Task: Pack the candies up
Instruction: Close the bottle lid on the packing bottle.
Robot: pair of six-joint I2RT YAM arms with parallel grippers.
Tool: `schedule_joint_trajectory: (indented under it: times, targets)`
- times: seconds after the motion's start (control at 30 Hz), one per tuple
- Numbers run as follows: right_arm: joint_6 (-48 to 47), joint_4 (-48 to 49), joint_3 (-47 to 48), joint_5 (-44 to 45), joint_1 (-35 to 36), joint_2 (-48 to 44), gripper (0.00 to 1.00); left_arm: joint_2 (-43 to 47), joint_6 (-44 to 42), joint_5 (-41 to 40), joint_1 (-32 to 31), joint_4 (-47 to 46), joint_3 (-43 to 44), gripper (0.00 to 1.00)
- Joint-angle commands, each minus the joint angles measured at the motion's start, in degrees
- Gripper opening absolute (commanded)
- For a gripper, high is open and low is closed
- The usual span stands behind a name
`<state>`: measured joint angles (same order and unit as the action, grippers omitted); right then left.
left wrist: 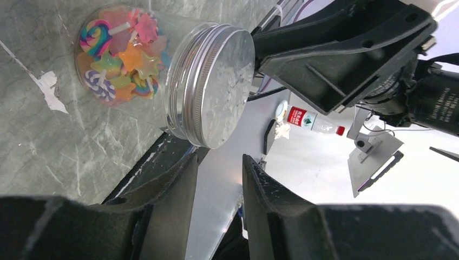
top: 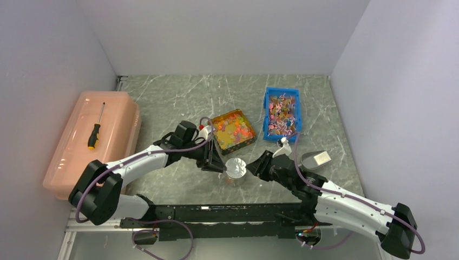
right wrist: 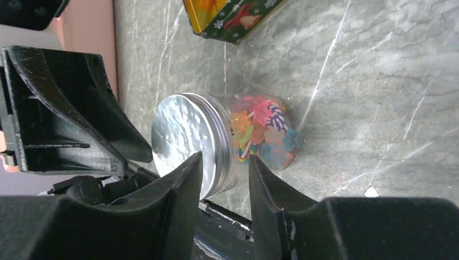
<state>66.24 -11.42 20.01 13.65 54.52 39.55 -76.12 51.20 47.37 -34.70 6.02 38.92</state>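
Left claw (left wrist: 219, 160): you see a narrow gap with nothing in it; tips just short of the jar (top: 235, 168).
Right claw (right wrist: 225, 160): narrow gap, nothing held; tips at the jar's opposite side.
Jar: upright on the table (top: 178, 97) between both claws, metal lid (left wrist: 216, 86) on.
Candies (left wrist: 119, 54): you find some inside the jar; more fill the tin (right wrist: 233, 21) just behind it.
Scoop (top: 315, 158): on the table, right of the right claw.

White shells and black joints are covering the left arm (top: 135, 162) at lower left and the right arm (top: 346, 203) at lower right. Purple cables (top: 173, 149) are looping along both. Matte black fingers (left wrist: 173, 206) are showing scuffs.
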Motion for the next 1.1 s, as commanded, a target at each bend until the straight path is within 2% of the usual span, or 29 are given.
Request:
schedule_joint_trajectory:
  times: [0.0,0.17,0.43,0.7,0.73,0.77,0.93,1.07]
  targets:
    - [-4.2,-3.4,5.9,3.6,0.1,-0.4,0.4,0.3,-3.2,-1.6,-0.2,2.6,3.3,0.42]
    - [-8.2,-5.8,10.3,4.6,0.1,1.4,0.43,1.7,-5.8,-4.6,-0.2,6.0,3.4,0.46]
    - [-13.0,-7.7,14.4,6.1,0.1,3.2,0.46,9.4,-11.3,-12.0,-2.4,8.3,-0.2,0.72]
    - [-18.8,-10.4,18.0,6.6,0.1,5.0,0.53,19.0,-11.4,-19.2,-6.9,6.7,-4.0,0.87]
    - [-19.3,-11.0,18.5,7.0,0.1,5.2,0.53,20.6,-11.5,-20.6,-8.2,5.9,-4.7,0.92]
    - [-19.8,-11.8,18.8,7.3,0.1,5.3,0.53,22.8,-11.6,-23.0,-10.3,5.5,-5.3,0.99]
    - [-21.5,-13.1,18.9,8.0,0.1,4.6,0.55,29.8,-13.0,-38.5,-18.1,6.6,-6.6,0.99]
    - [-24.3,-12.9,19.4,5.9,0.1,4.9,0.56,37.0,-15.7,-50.6,-26.8,-4.6,-14.9,0.99]
